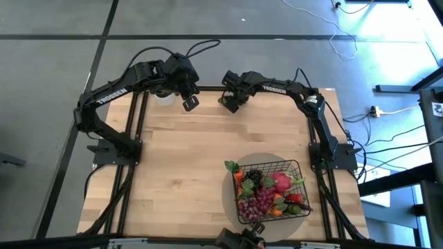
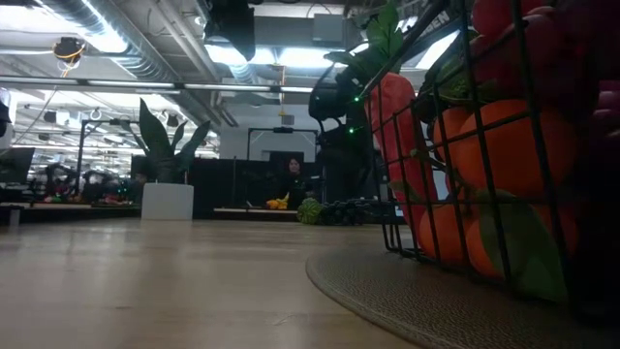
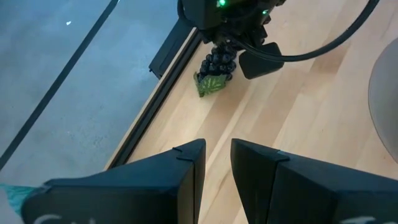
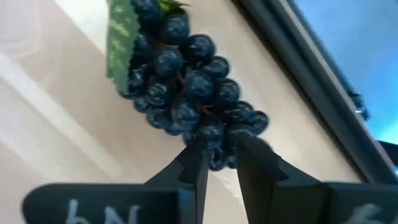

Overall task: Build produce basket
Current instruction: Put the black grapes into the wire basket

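A dark grape bunch [image 4: 186, 87] with a green leaf [image 3: 210, 84] lies at the table's far edge, also seen in the high view [image 1: 225, 102] and far off in the low view [image 2: 334, 207]. My right gripper [image 4: 222, 158] [image 1: 232, 100] stands over it, part open above its end. My left gripper [image 3: 217, 149] [image 1: 190, 102] hovers to the left of the bunch with only a narrow slit between its fingers, holding nothing. The black wire basket [image 1: 277, 162] [image 2: 465, 145] sits on a round grey mat [image 1: 228, 194], filled with produce [image 1: 266, 194]: grapes, oranges, a carrot and red pieces. My right gripper hovers over the berries at one end of the dark grape bunch [image 4: 217, 146] with nothing between its two fingers, which point down at a slant. The rest of the bunch stretches away from the fingers along the wood. It is not lifted off the table.
A potted plant in a white pot [image 2: 167, 199] [image 1: 165, 97] stands at the far edge under my left arm. The table's far rail [image 3: 168, 56] runs right beside the grapes. Bare wood [image 1: 180, 180] stretches between the far edge and the mat.
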Controlling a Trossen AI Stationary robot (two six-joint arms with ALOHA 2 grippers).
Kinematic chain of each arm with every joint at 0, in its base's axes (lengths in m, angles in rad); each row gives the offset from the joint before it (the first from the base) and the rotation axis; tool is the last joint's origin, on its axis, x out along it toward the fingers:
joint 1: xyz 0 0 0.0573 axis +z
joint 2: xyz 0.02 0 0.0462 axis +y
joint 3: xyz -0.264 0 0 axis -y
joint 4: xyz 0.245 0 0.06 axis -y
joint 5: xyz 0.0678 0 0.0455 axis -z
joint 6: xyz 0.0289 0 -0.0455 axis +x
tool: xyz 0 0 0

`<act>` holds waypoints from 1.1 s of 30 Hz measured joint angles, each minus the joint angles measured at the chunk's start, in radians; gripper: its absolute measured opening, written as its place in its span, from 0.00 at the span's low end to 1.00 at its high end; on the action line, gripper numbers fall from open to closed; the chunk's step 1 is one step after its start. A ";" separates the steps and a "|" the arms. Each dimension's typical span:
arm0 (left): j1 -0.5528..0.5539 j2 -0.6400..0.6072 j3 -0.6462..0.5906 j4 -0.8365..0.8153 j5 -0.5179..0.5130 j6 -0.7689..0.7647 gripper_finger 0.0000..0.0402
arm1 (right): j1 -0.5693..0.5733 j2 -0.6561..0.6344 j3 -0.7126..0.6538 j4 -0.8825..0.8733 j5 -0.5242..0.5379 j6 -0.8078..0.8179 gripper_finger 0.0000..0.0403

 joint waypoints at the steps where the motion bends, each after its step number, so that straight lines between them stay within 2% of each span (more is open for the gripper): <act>1: 0.000 0.000 0.000 0.000 0.000 0.000 0.16 | -0.001 0.000 0.000 0.000 -0.016 0.000 0.17; 14: 0.000 0.000 0.000 0.000 0.000 0.007 0.16 | -0.003 0.005 0.000 -0.002 -0.033 0.025 0.17; 26: 0.000 0.000 0.000 0.000 0.000 0.009 0.16 | -0.002 0.018 0.001 0.013 0.002 0.002 0.17; 33: 0.000 0.000 0.000 0.000 -0.001 0.034 0.16 | -0.002 0.018 0.001 0.014 0.000 -0.006 0.02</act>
